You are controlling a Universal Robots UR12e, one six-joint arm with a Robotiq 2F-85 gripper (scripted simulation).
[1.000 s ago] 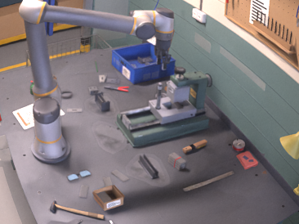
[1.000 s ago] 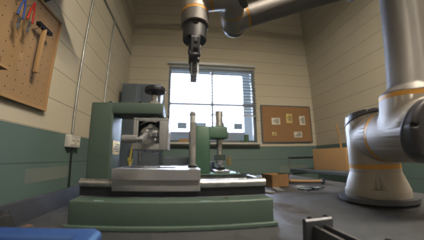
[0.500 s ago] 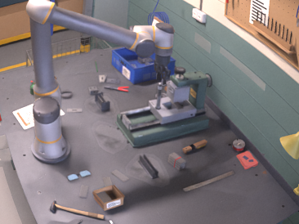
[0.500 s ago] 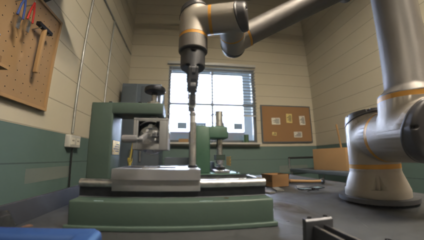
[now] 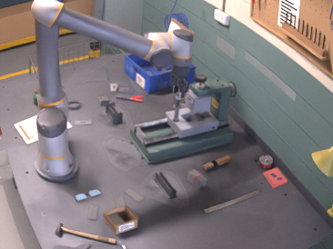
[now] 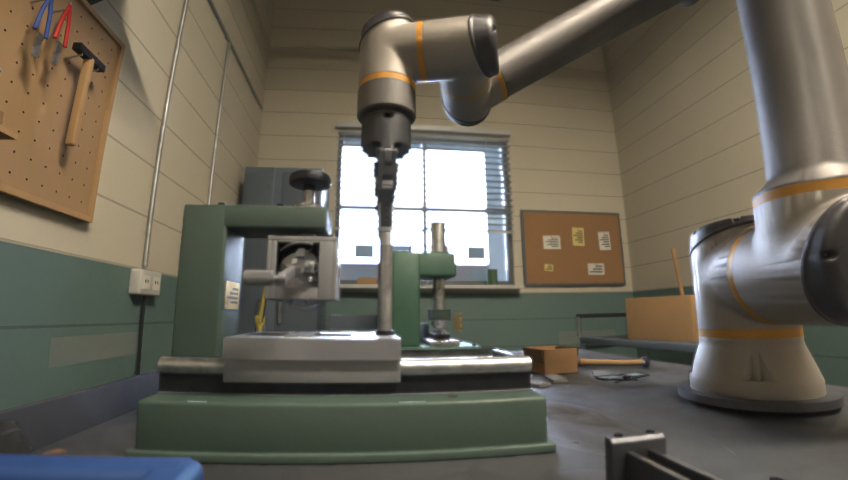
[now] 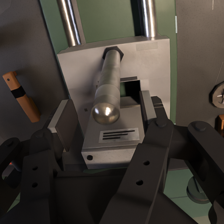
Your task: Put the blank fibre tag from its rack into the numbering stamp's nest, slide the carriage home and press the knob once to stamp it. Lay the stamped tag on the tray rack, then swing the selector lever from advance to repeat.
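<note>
The carriage's nest [image 7: 130, 88] is partly hidden behind my right finger, and I cannot tell whether a tag lies in it. The grey carriage [image 5: 193, 122] sits on the rails of the green numbering stamp [image 5: 182, 136], close under the stamp head [image 5: 204, 102] with its black knob [image 5: 199, 80]. An upright steel handle [image 7: 107, 92] rises from the carriage, and my gripper [image 7: 104, 117] hangs open around its rounded top, holding nothing. The selector lever [image 6: 268, 276] points out from the head's side. Two dark racks [image 5: 113, 113] [image 5: 164, 184] stand on the bench.
The stamp head and knob stand just beyond the handle, toward the wall. A blue bin [image 5: 148, 72] sits behind the machine. A wooden-handled tool [image 5: 217, 162], a small grey block [image 5: 196, 178], a steel rule [image 5: 232, 201], a cardboard box [image 5: 120, 219] and a hammer [image 5: 85, 234] lie on the bench front.
</note>
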